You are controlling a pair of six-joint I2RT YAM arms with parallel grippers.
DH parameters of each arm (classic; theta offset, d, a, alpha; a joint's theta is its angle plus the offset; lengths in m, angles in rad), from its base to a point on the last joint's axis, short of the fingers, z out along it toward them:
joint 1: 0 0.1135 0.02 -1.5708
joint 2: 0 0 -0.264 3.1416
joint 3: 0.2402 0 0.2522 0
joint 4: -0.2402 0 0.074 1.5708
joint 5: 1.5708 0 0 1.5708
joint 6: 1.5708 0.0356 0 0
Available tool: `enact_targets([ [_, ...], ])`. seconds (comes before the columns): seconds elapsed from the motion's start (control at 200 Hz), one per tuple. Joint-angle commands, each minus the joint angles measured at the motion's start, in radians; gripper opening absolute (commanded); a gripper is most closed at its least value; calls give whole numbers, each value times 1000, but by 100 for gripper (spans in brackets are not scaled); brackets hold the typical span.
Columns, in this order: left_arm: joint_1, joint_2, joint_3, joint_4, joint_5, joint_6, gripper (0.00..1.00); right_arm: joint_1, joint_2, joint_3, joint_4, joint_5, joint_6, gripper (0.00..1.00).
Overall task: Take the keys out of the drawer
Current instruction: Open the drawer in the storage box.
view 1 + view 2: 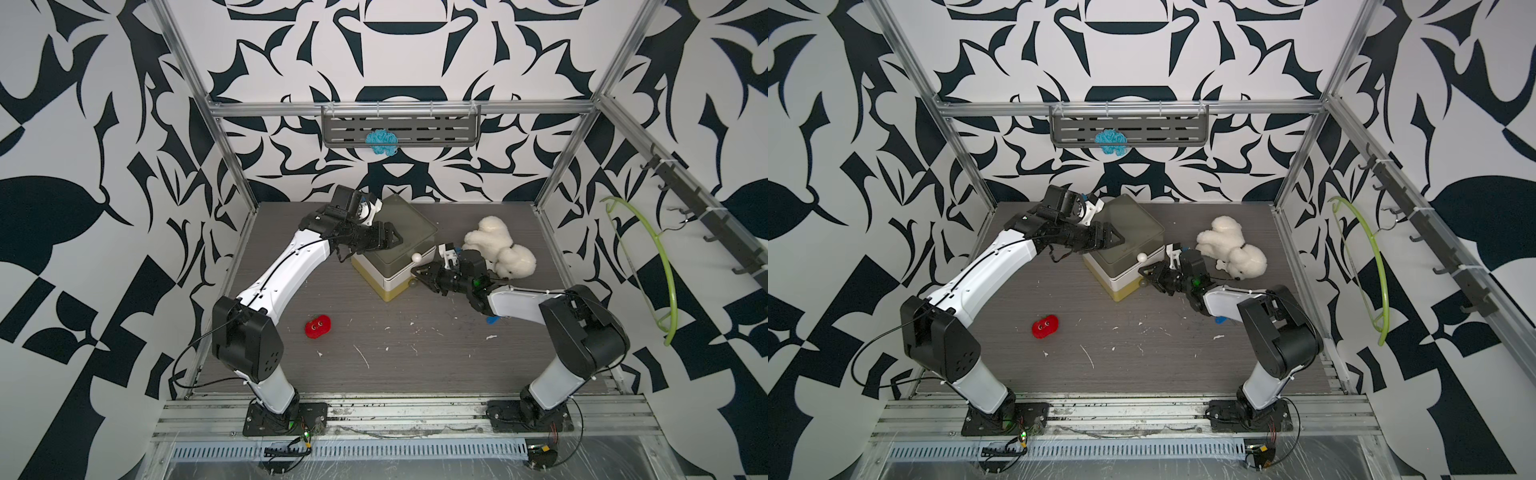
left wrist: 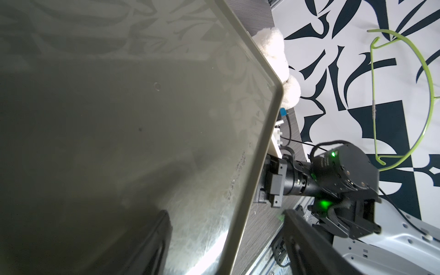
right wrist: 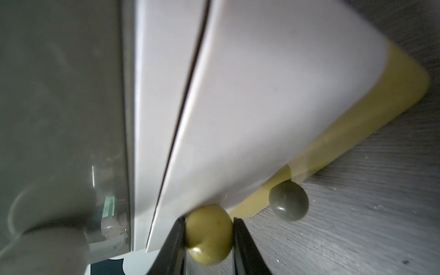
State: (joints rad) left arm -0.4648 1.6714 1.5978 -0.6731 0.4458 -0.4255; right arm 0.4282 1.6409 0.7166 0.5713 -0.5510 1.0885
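Observation:
The drawer unit (image 1: 395,253) (image 1: 1125,245) stands mid-table with a smoked grey top, a white middle drawer (image 3: 262,95) and a yellow bottom one (image 3: 357,114); all look pushed in. My right gripper (image 3: 209,238) (image 1: 419,276) is shut on the olive-yellow knob (image 3: 207,228) of the white drawer, a finger touching each side. My left gripper (image 2: 228,247) (image 1: 395,239) hangs open over the unit's top. The keys are hidden; only a dim green and pink shape (image 3: 109,207) shows through the grey wall.
A grey knob (image 3: 288,202) and a white knob (image 1: 416,258) sit close by. A white plush toy (image 1: 498,249) lies right of the unit. A red round-eyed toy (image 1: 318,327) is at front left. A small blue piece (image 1: 493,320) lies partly under my right arm.

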Motion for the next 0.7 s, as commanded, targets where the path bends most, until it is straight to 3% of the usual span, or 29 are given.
enact_targets([
  [0.0, 2, 34, -14, -62, -21, 8, 79, -2, -78, -51, -41, 62, -24, 10],
  [0.29, 2, 36, -13, -72, -27, 12, 80, -10, -264, -137, -284, 79, -100, 9],
  [0.695, 2, 28, -48, -56, -27, 1, 79, -23, -587, -294, -512, 136, -105, 7],
])
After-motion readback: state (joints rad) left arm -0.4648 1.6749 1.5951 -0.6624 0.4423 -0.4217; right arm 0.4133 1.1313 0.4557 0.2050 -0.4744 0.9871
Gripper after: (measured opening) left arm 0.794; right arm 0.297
